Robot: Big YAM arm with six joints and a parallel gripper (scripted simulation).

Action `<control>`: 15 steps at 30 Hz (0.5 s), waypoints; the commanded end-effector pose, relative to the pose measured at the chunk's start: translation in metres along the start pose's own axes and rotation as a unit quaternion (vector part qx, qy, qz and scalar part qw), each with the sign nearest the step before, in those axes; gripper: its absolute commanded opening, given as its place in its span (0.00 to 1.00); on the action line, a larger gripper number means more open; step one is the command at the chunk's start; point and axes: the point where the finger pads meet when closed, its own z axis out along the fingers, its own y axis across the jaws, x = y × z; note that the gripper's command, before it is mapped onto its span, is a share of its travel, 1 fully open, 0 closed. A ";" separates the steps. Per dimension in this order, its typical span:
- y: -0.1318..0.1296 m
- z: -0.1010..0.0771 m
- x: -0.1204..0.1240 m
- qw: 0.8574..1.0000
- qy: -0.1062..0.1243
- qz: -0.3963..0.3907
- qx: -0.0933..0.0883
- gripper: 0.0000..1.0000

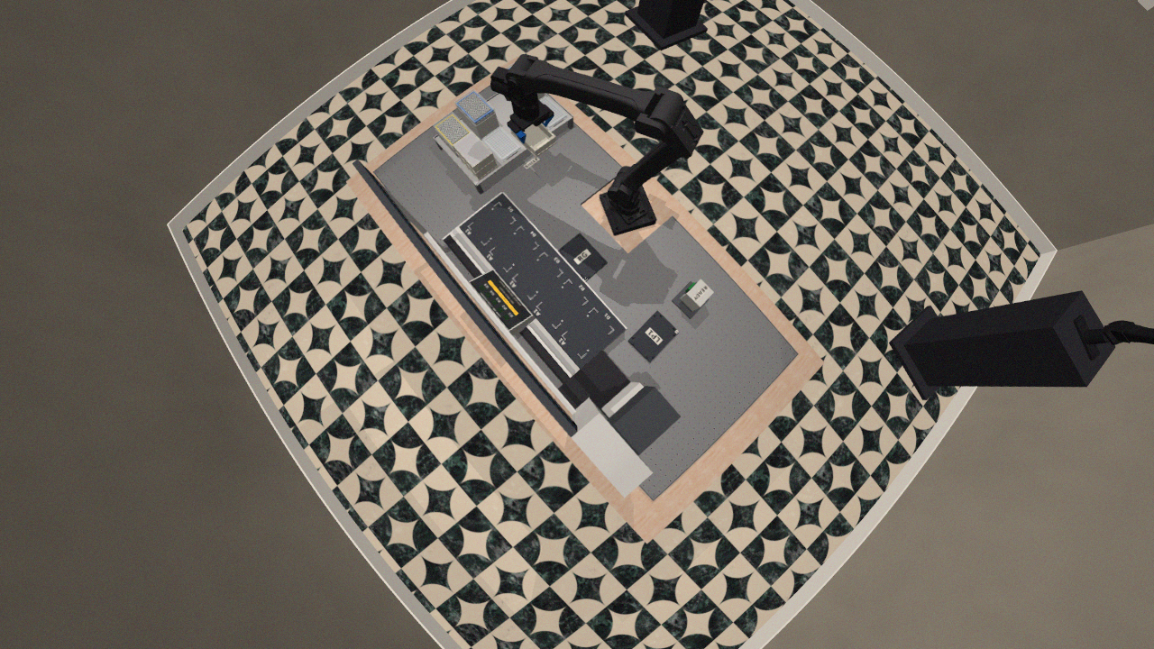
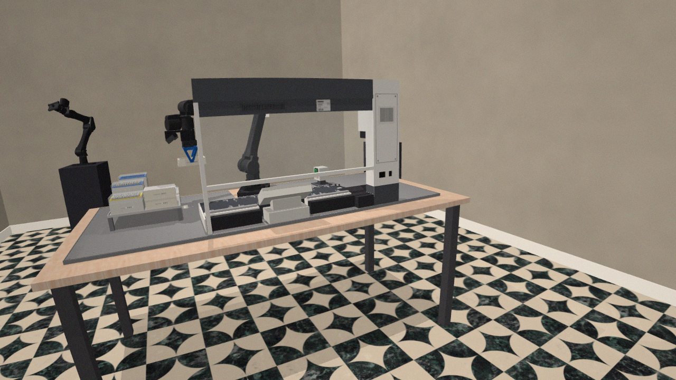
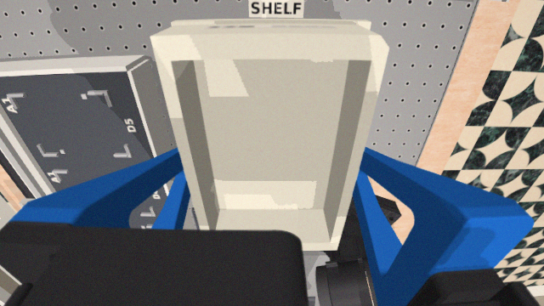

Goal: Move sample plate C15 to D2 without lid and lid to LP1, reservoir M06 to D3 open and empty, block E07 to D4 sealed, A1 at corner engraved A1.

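My gripper is shut on the long sides of a cream one-well reservoir, open side up and empty. In the overhead view the gripper holds the reservoir in the air at the SHELF end of the table, by the shelf's edge nearest the arm's base. In the side view the reservoir hangs well above the table, left of the liquid handler's frame. The SHELF sign lies just beyond the reservoir, and deck position D5 is below to the left. The deck holds nothing.
Tip racks and pale blocks stand on the SHELF. The regrip nest RG, lid park LP1 and the READY key sit on the arm's side of the deck. The handler's gantry spans above the deck.
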 end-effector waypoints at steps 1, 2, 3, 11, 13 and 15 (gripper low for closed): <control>0.020 -0.020 -0.020 0.999 -0.032 0.004 -0.010 0.00; 0.022 -0.018 -0.018 1.000 -0.029 0.004 -0.009 0.00; 0.022 -0.018 -0.018 1.000 -0.029 0.004 -0.009 0.00; 0.040 -0.020 -0.019 0.999 -0.030 0.004 -0.011 0.00; 0.045 -0.020 -0.019 0.999 -0.031 0.004 -0.012 0.00; 0.048 -0.017 -0.016 1.000 -0.025 0.004 -0.010 0.00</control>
